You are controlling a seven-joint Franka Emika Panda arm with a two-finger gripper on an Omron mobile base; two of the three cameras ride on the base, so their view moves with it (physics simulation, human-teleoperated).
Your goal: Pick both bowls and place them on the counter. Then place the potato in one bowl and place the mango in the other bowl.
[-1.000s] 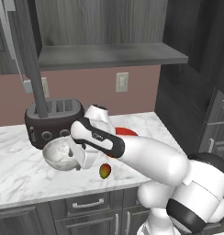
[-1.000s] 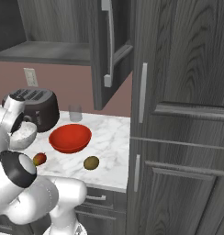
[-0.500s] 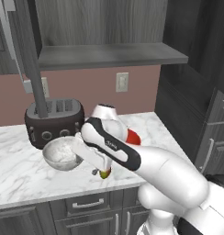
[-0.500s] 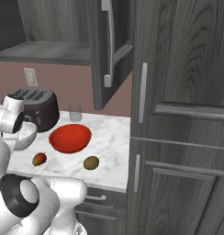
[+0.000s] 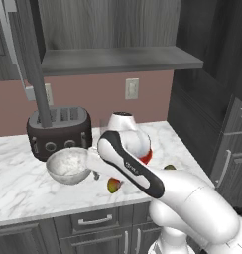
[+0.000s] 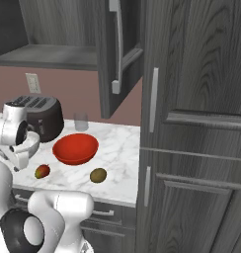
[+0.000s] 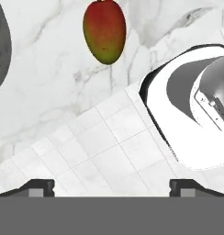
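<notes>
Where the arm reaches over the counter (image 5: pixel 24 183), gripper (image 7: pixel 111 186) found pointing down at the slab with its jaws spread wide apart and nothing between them; fingertips (image 7: pixel 38 187) visible at the lower edge of the hand view, clear of all objects. Marbled bowl (image 5: pixel 68 165) noted upright on the counter, just in front of the dark toaster (image 5: pixel 58 130) and immediately left of the forearm in the left base view; partly visible behind the arm at (image 6: pixel 29 144) in the right base view. Red bowl (image 6: pixel 75 148) noted upright on the counter, right of the marbled bowl, with a sliver showing behind the arm at (image 5: pixel 147 157). Mango (image 7: pixel 104 30) lying on the slab in front of the bowls, between them, close below the wrist; seen also at (image 5: pixel 113 185) and (image 6: pixel 42 171); ahead of the open jaws in the hand view, not touched. Potato (image 6: pixel 98 175) lying on the slab near the front edge, right of the mango and just in front of the red bowl. Both bowls observed empty. Small clear glass (image 6: pixel 81 121) standing at the back wall behind the red bowl. Wall outlet (image 5: pixel 132 89) above the counter. Dark shelf board (image 5: pixel 118 60) overhead, bare. Upper cabinet door (image 6: pixel 117 49) standing ajar.
</notes>
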